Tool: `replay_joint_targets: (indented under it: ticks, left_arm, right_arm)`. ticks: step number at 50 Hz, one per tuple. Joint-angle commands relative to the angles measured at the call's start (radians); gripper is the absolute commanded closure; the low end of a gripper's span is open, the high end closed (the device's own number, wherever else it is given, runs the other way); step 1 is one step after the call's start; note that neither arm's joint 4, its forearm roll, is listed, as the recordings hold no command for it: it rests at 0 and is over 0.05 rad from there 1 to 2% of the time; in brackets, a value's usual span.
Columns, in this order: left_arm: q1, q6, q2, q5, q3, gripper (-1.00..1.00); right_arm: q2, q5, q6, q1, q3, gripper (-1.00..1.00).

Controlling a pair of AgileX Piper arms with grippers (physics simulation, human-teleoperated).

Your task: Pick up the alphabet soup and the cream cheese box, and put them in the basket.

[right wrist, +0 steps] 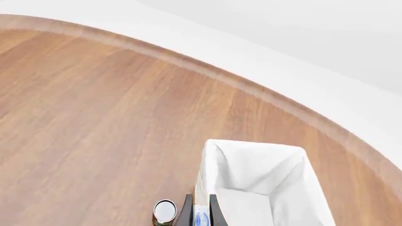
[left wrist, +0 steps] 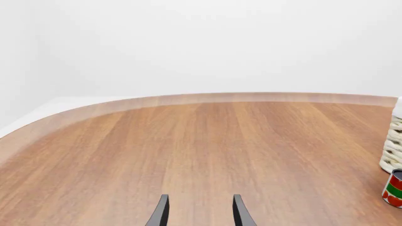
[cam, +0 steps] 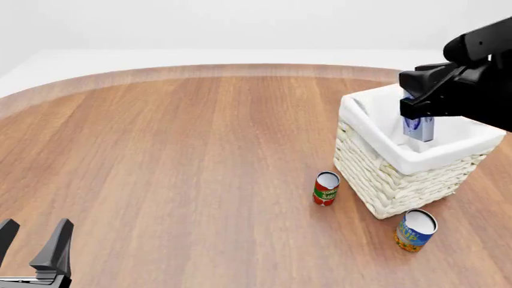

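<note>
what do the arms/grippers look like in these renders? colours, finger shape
Both are matte black. The left gripper has two thin, tapering dark grey-black fingers that narrow to points. The right arm is blocky black housings with rounded links. No cables or markings visible.

A round-edged wooden table (cam: 184,156) carries three things, all grouped under and just below the right gripper (cam: 418,129). The wicker basket (cam: 400,180) stands directly beneath that gripper, the red-and-green can (cam: 325,188) upright just beside the basket's left wall, and the alphabet soup (cam: 415,230) near its front corner.
</note>
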Motion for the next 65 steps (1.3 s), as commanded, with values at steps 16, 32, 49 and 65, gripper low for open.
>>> replay_joint_targets:
  ticks: [16,32,49,65]
  left_arm:
    - [0.0,0.0,0.0,0.0,0.0,-1.0]
    - [0.0,0.0,0.0,0.0,0.0,-1.0]
    - [0.0,0.0,0.0,0.0,0.0,-1.0]
    - [0.0,0.0,0.0,0.0,0.0,-1.0]
  right_arm:
    - [0.052,-0.061,0.037,-0.065,0.035,1.0]
    - [0.089,-0.094,0.047,-0.096,0.053,1.0]
    - [0.127,-0.131,0.06,-0.122,0.068,1.0]
    - [0.171,-0.161,0.07,-0.153,0.068,1.0]
